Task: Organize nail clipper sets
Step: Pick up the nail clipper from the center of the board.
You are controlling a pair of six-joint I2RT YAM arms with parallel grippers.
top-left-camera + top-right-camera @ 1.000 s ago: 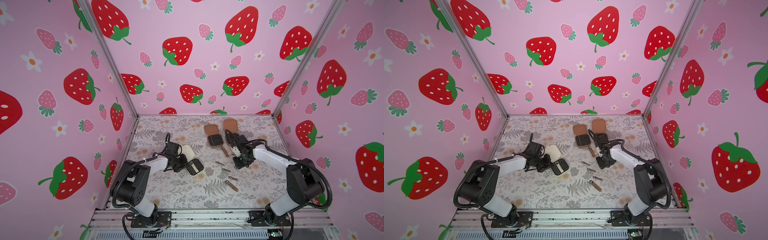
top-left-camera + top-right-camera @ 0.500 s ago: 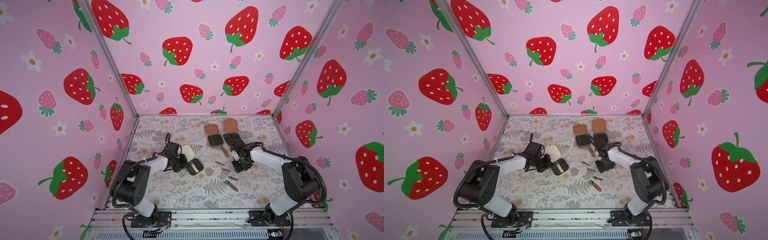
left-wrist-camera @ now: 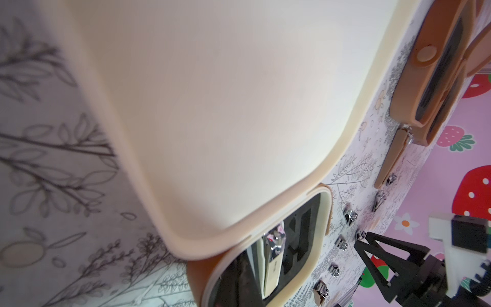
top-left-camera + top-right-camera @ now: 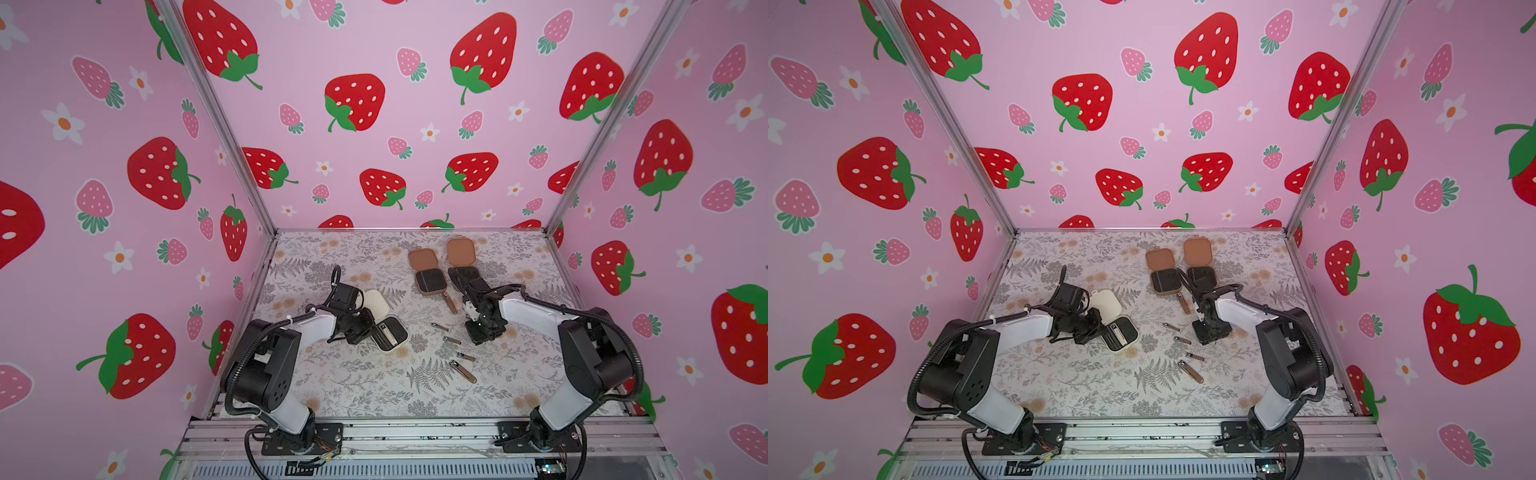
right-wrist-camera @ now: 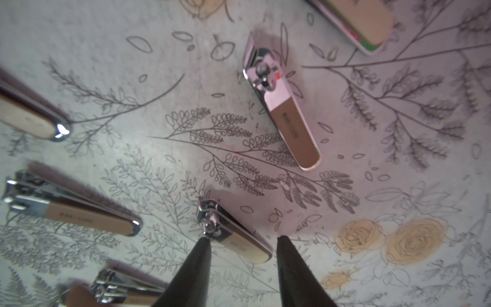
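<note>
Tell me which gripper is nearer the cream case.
Left. The left gripper is at the cream case's edge; the right gripper hangs apart, over a loose clipper.

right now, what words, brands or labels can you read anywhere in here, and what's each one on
"MAN", then a second word too blurred to be sure of: handle of the brown clipper.
Similar print on the tan clipper: too blurred to read.
Small print on the short clipper: too blurred to read.
Print on the pale clipper inside the cream case: too small to read.
</note>
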